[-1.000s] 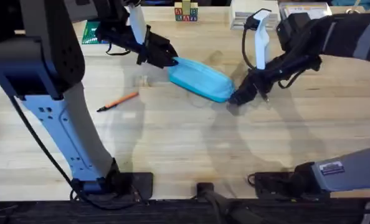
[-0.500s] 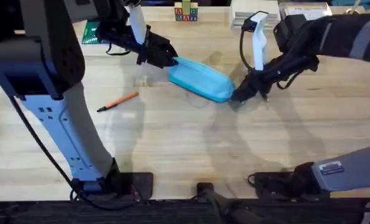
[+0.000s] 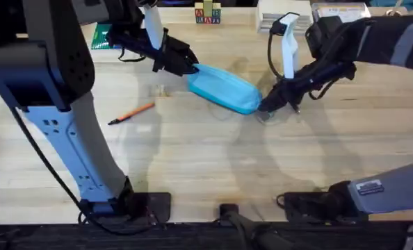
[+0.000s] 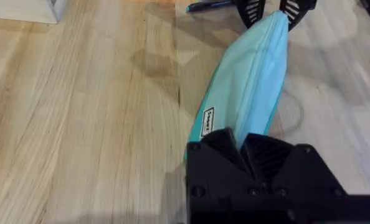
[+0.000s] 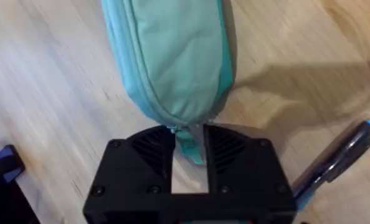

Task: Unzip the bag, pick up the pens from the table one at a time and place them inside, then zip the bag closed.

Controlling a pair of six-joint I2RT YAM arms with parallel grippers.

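On the pale wood-plank bench [image 3: 206, 160], the thin orange pen with a dark tip [image 3: 131, 112] lies by itself at the left, slanted, well apart from both claws. Up and to the right of it, the left claw [image 3: 190, 68] meets the left end of the light blue soft fabric pouch, an elongated oval [image 3: 224, 88]. In the left wrist view that claw [image 4: 243, 144] has its black fingers closed together on the near end of the pouch [image 4: 250, 81], the fabric pinched between them, and the pouch runs straight away from it along the bench.

The pouch lies slanted across the middle of the bench, its right end lower in the overhead view. There the right claw [image 3: 265, 105] touches it. In the right wrist view the right claw [image 5: 188, 148] is closing on the small teal zipper pull [image 5: 188, 144], which hangs from the pouch's end [image 5: 169, 56] and sits between the two fingers. The zipper along the pouch's edge looks closed.

Just beside the right claw lies the thin dark pen with a blue end [image 5: 334, 163], on the bench, not touching the pouch.
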